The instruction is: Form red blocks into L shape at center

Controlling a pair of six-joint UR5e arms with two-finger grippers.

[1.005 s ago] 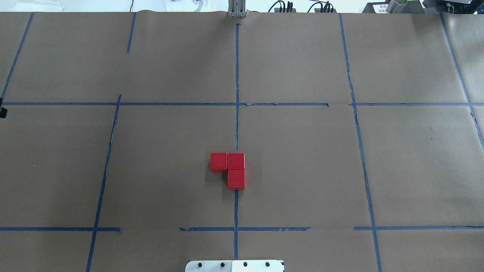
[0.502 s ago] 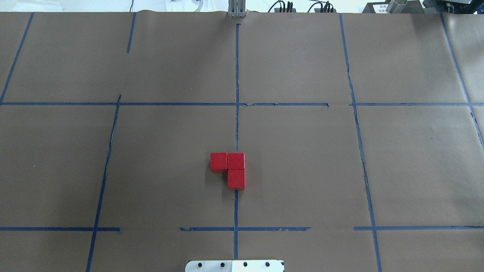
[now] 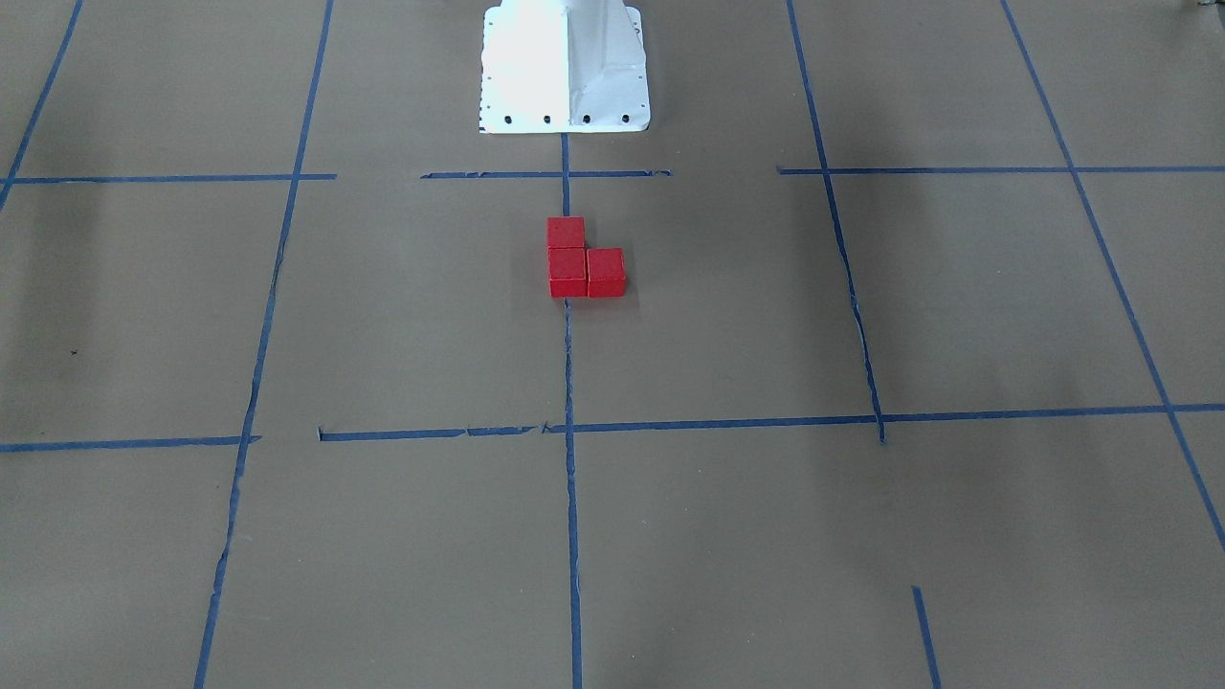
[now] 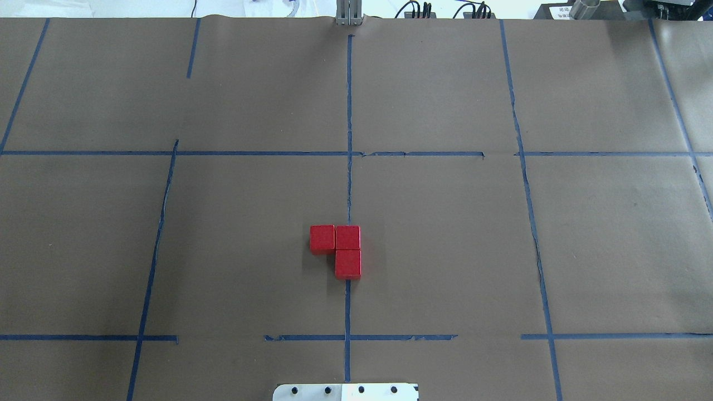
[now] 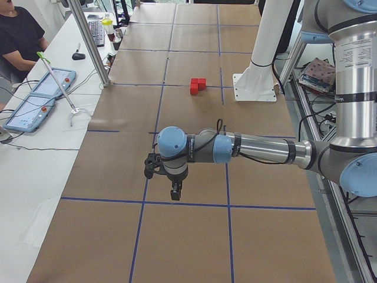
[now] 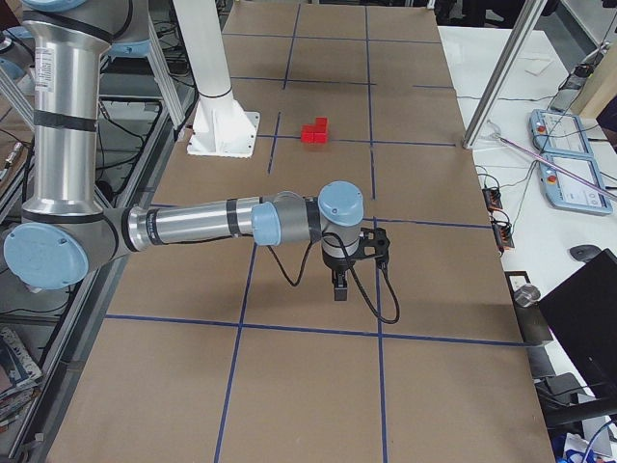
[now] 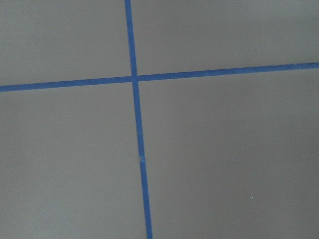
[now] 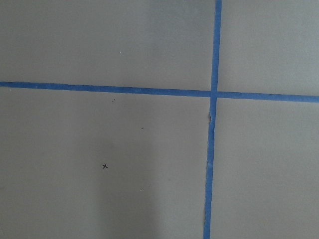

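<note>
Brown tabletop, with left arm and right arm low over opposite ends. Three red blocks touch in an L at the center (two sit on the blue tape line). Left fingers, right fingers: apart or together cannot be told.

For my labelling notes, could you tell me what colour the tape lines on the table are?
The tape lines are blue, clearest in the overhead exterior view.

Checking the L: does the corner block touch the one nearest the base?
Touching. Overhead shows corner block and nearest block edge to edge, no gap.
</note>
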